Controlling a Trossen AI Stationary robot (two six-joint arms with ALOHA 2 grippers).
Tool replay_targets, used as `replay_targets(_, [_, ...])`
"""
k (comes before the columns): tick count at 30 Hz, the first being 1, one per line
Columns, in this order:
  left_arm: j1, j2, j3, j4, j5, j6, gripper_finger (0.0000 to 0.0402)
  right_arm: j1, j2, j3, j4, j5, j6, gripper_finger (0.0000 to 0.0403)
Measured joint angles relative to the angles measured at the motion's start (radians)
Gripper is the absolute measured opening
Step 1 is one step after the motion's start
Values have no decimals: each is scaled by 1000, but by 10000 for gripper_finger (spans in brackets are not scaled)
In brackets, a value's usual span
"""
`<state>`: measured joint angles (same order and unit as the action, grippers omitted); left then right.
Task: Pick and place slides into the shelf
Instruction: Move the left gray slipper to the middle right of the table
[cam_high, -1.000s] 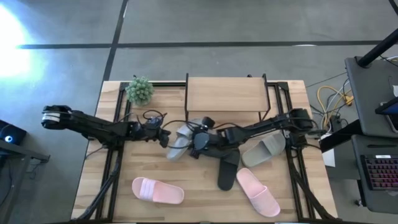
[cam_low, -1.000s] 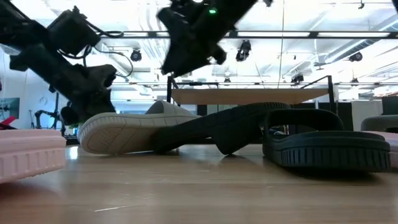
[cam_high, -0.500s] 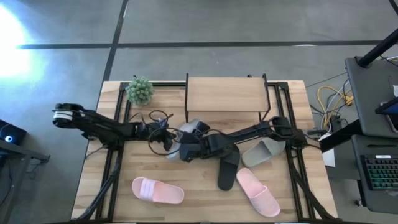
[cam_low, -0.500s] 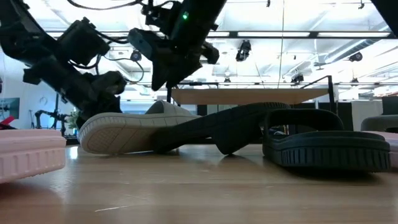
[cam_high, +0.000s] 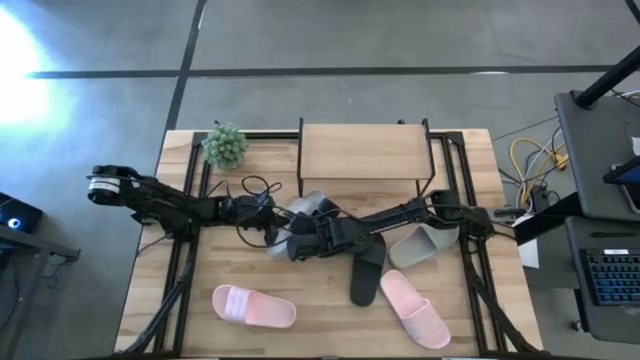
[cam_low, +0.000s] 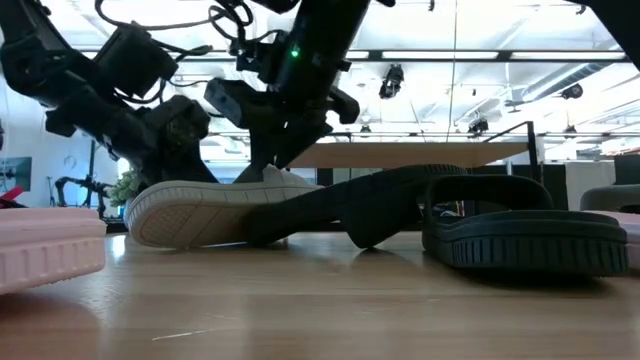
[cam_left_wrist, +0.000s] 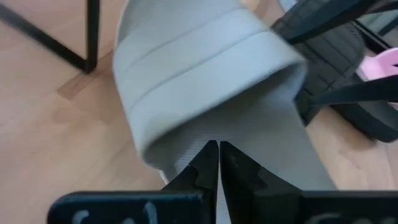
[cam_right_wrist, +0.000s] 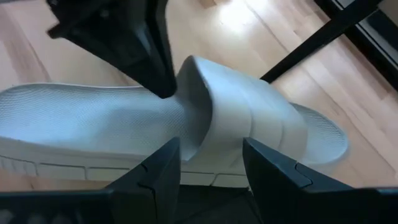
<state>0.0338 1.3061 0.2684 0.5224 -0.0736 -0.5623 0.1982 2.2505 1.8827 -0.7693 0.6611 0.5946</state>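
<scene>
Two grippers meet at one grey slide (cam_high: 300, 222), just in front of the shelf (cam_high: 365, 152).
My left gripper (cam_left_wrist: 218, 163) is closed tight, tips at the strap; my right gripper (cam_right_wrist: 210, 163) is spread open around it.

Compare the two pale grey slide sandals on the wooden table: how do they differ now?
The pale grey slide sandal by the shelf has both grippers at it; the pale grey slide sandal on the right lies alone. The first leans on a black slide sandal; the second lies beside it. Both share colour and one wide strap.
</scene>
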Motion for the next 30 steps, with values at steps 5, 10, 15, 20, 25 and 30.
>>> replay_targets(5, [0, -25, -1, 0, 16, 2, 2, -5, 5, -6, 5, 48, 1, 164])
replay_targets(10, [-1, -45, -8, -11, 20, 2, 2, -14, 24, -8, 22, 76, -1, 164])
replay_targets(15, [-1, -46, -11, -12, 33, 2, 2, -14, 37, -8, 21, 97, -1, 152])
replay_targets(20, [-1, -45, -11, -17, 47, 2, 2, -14, 36, -9, 17, 155, -4, 99])
replay_targets(25, [-1, -45, -11, -17, 48, 2, 2, -21, 33, -9, 14, 179, -8, 35])
replay_targets(30, [-1, -45, -11, -17, 59, 2, 2, -21, 20, -1, -25, 169, -5, 11])
